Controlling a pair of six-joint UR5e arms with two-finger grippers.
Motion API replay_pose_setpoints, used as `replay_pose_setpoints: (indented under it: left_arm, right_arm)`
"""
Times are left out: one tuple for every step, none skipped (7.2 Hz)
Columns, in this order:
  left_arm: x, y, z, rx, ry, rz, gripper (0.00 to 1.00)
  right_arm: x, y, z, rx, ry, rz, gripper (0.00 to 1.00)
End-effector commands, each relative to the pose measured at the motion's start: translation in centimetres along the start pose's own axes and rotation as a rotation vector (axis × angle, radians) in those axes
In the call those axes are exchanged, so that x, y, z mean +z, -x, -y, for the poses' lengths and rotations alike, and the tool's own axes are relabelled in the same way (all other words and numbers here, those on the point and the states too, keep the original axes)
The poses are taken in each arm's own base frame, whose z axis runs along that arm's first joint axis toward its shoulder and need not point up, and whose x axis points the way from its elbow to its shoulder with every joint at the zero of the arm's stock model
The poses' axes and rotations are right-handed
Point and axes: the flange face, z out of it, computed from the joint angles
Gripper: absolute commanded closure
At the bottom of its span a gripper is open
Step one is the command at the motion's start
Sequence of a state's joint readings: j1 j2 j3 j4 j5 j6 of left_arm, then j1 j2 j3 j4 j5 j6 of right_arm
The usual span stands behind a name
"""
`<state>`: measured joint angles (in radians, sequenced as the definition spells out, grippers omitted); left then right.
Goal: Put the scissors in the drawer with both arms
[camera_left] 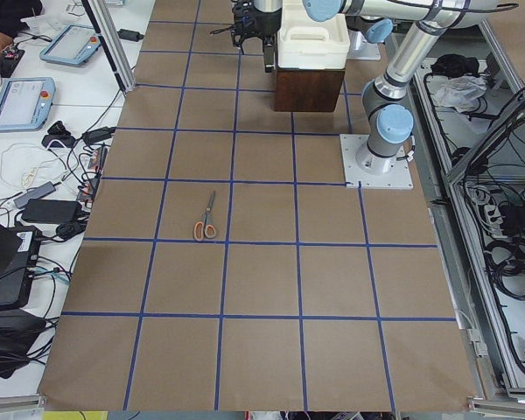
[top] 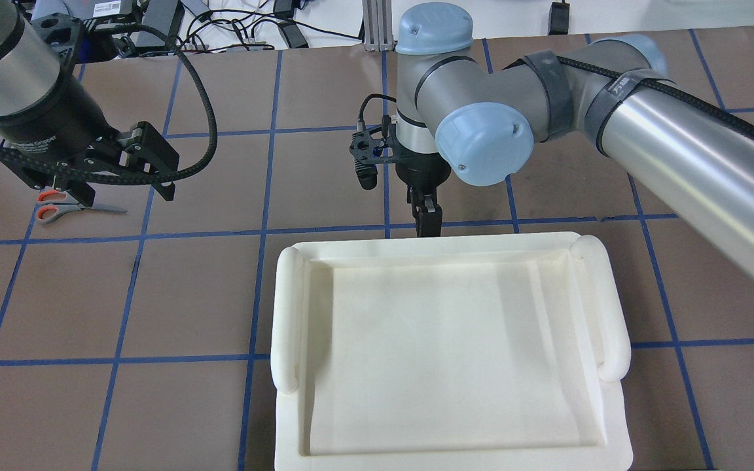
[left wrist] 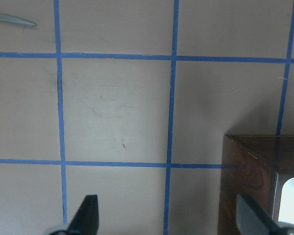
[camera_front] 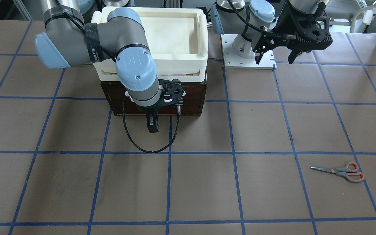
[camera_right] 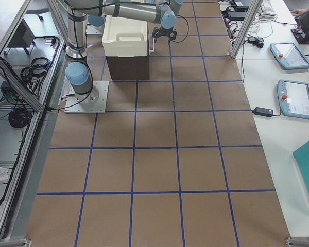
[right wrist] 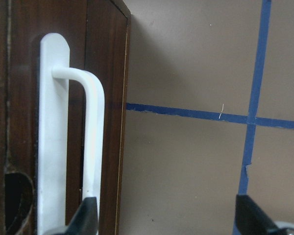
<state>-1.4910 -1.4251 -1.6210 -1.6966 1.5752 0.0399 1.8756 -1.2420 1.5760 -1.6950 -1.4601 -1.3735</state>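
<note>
Exterior front-facing: brown table (camera_front: 201, 186) with a blue tape grid. White foam tray (camera_front: 188, 67) sits on top of the dark drawer (camera_front: 191, 98), which looks pushed in. Right arm (camera_front: 122, 36) reaches over the tray; left arm (camera_front: 233, 21) is bent near its base plate. Right gripper (camera_front: 152, 125) hangs in front of the drawer face, fingers spread wide - the white bar handle (right wrist: 95, 127) runs just beside one fingertip. Left gripper (camera_front: 274, 60) is up in the air, fingers apart, holding nothing. Scissors (camera_front: 341, 171) lie flat on the table on the robot's left, blades closed - well apart from drawer and both grippers.
</note>
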Motion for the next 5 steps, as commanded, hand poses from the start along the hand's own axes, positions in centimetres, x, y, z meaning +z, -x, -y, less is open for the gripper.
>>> replay_pose_setpoints:
  left_arm:
    - [0.02, 0.00, 0.00, 0.000, 0.000, 0.000, 0.00]
    - [0.08, -0.09, 0.04, 0.002, 0.002, -0.003, 0.00]
    - [0.08, -0.09, 0.04, 0.002, 0.002, -0.003, 0.00]
    - [0.02, -0.07, -0.02, 0.002, 0.000, 0.000, 0.00]
    - [0.02, -0.07, -0.02, 0.002, 0.000, 0.000, 0.00]
  right_arm:
    - [0.90, 0.40, -0.07, 0.059, 0.004, 0.058, 0.00]
    - [0.79, 0.31, -0.03, 0.066, 0.004, 0.057, 0.00]
    - [0.95, 0.23, -0.04, 0.065, 0.005, 0.060, 0.00]
    - [1.13, 0.15, -0.07, 0.066, 0.009, 0.064, 0.00]
    - [1.37, 0.03, -0.07, 0.066, 0.010, 0.069, 0.00]
